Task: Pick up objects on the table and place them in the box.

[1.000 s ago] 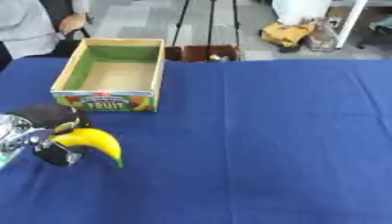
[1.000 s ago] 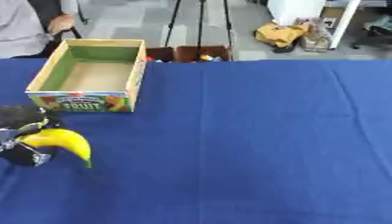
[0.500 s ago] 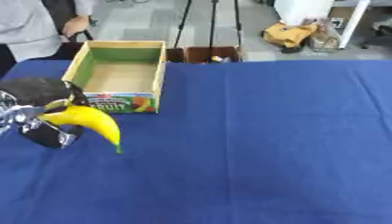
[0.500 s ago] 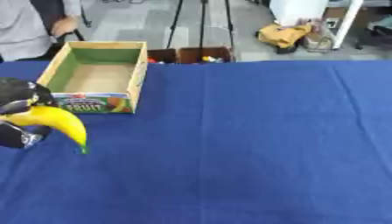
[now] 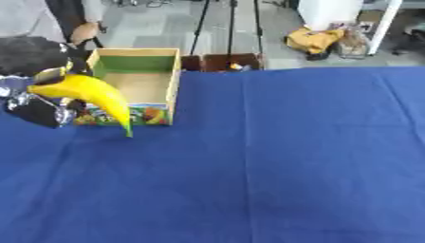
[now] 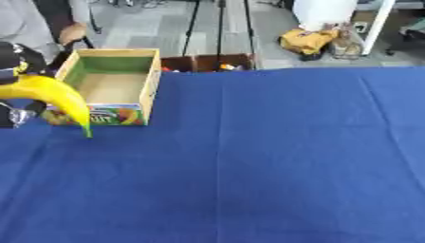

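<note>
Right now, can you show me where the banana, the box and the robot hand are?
banana [image 5: 93,92]: left eye view, middle of its curve.
box [image 5: 174,80]: left eye view, right wall.
left robot hand [image 5: 37,107]: left eye view, on the hand's black body.

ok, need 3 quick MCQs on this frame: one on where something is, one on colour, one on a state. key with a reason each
1. Where is the banana relative to the box?
A. Lying inside it
B. Held at its left front corner
C. Flat on the cloth far to its right

2. What colour is the cloth on the table?
A. Blue
B. Red
C. White

3. What is the state of the left hand?
A. Open and idle
B. Curled round the banana
C. Out of view

Key:
1 B: the banana hangs from the hand, its tip pointing down in front of the box's printed front panel.
2 A: the cloth is dark blue all over.
3 B: the hand shows at the left edge, closed on the banana's upper end.
</note>
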Controlling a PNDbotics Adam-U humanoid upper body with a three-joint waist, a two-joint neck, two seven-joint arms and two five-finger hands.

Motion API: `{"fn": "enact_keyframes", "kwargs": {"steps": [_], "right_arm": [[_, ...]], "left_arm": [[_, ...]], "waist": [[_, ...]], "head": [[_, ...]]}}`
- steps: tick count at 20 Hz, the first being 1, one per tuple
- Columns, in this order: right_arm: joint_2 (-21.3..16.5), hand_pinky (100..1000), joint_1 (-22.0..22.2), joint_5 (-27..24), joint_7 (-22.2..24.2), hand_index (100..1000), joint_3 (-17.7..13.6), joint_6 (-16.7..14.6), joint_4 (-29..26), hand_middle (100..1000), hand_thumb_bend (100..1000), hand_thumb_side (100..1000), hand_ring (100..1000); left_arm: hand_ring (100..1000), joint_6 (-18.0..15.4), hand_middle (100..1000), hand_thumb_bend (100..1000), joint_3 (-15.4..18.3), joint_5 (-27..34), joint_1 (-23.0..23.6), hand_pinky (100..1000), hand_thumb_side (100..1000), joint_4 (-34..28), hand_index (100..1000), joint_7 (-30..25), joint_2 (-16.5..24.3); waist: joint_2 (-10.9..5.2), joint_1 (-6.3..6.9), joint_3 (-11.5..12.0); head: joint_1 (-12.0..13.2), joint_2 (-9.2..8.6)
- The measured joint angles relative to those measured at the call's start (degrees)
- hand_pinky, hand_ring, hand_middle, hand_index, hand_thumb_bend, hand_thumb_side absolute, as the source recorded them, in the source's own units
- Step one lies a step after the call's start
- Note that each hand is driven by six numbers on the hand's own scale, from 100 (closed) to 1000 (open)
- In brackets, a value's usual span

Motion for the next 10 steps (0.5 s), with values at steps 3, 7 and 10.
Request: {"fn": "enact_keyframes", "kwargs": {"steps": [3, 7, 10], "right_arm": [[-0.1, 794, 0.0, 0.0, 0.0, 832, 0.0, 0.0, 0.0, 784, 100, 1000, 871], [-0.2, 793, 0.0, 0.0, 0.1, 832, 0.0, 0.0, 0.0, 784, 100, 1000, 871], [-0.3, 794, -0.1, 0.0, 0.2, 832, 0.0, -0.2, 0.0, 783, 100, 1000, 871]], "left_arm": [[609, 0.1, 690, 100, 0.7, -1.7, -2.5, 287, 192, 3.0, 762, 0.4, -2.0], [596, 0.0, 673, 100, 1.7, -4.4, -5.8, 261, 184, 8.3, 754, 1.6, -5.7], [588, 0.3, 664, 100, 2.9, -6.9, -8.0, 245, 184, 12.5, 751, 3.1, -8.9]], "waist": [[0.00, 0.00, -0.1], [0.00, -0.04, -0.4], [0.05, -0.21, -0.8]], "head": [[0.0, 0.00], [0.0, -0.01], [0.0, -0.25]]}}
